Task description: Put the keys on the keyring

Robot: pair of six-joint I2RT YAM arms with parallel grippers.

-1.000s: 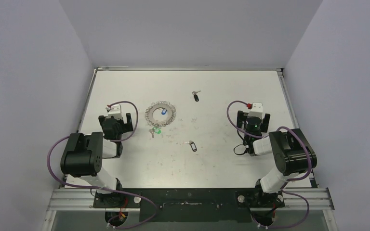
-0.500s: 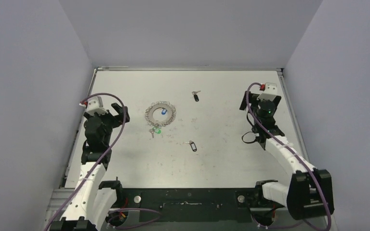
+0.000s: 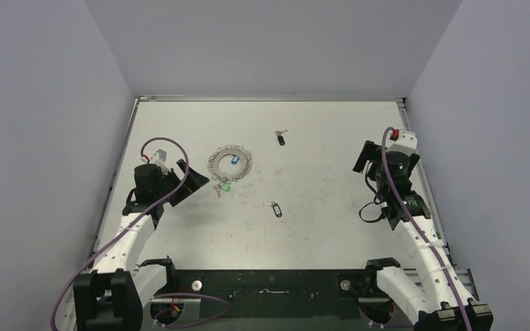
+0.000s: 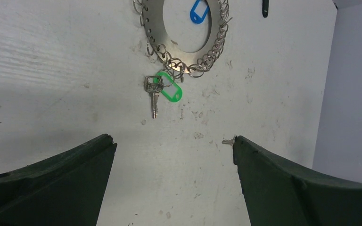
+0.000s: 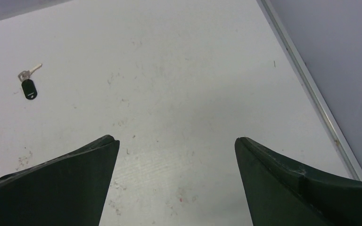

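We have the left gripper point(image 4: 172, 141) spread wide with nothing in it, hovering over the white tabletop point(image 3: 317, 227). In the top view, the large round silvery keyring with a looped chain rim point(image 3: 214, 164) sits close at its 2 o'clock. A blue-headed key point(image 3: 234, 159) lies in the keyring's hollow. A green-headed key point(image 3: 225, 187) at its 6 o'clock looks hooked to the rim.

The right gripper point(image 5: 174, 140) is also fully spread and empty, near the right edge.

The two tiny silver keys with black plastic heads lie loose, one point(image 3: 280, 137) at the keyring's 2 o'clock and one point(image 3: 274, 208) at its 4 o'clock. Both are well apart from it.

Our read: neither is threaded and no pick has begun, so the whole job is left.
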